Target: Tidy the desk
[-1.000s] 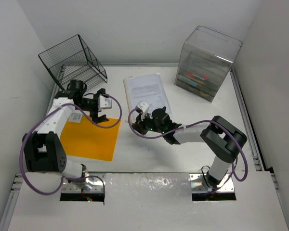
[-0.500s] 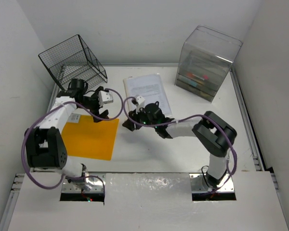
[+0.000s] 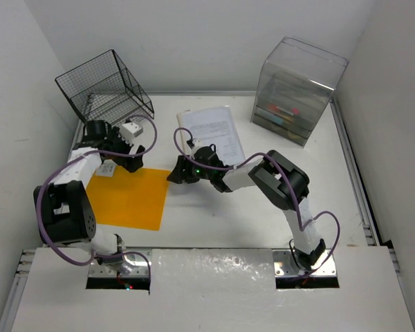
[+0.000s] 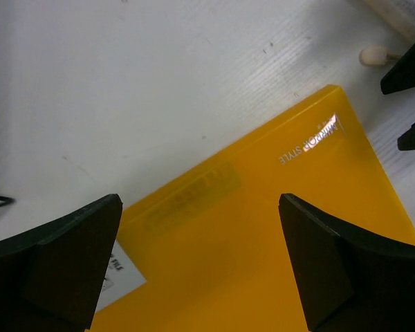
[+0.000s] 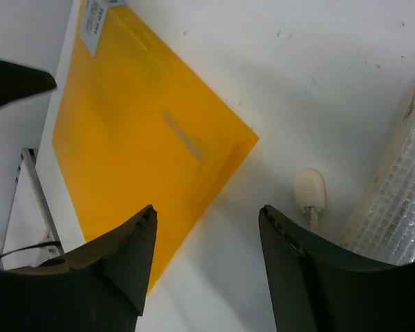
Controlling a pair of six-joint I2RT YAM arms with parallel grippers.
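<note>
Wire rack: black, tilted, at the far left corner of the desk.
Left gripper: fingers spread wide and holding nothing; it hovers over the far left part of the folder, not touching the cover.
Folder: orange-yellow, lying flat near the left side, with a white label at its far left corner.
Right gripper: partly open and empty, reaching across to the folder's far right corner.
Small white piece: rounded, on a thin stem, lying just right of that corner; what it is cannot be told.
Printed papers: a white stack at the far centre, just beyond the right gripper.
Drawer box: clear plastic, at the far right, with coloured items inside.
Desk: the white tabletop under everything, railed at its edges and spanning the whole scene.
Step in hand: probably both arms closing on the folder from its two far corners, ahead of a pickup.
Next move: one set of fingers likely has to get an edge of the thin, flat cover between them and lift it off the surface; the rack looks a plausible place for it, though this is a guess.
</note>
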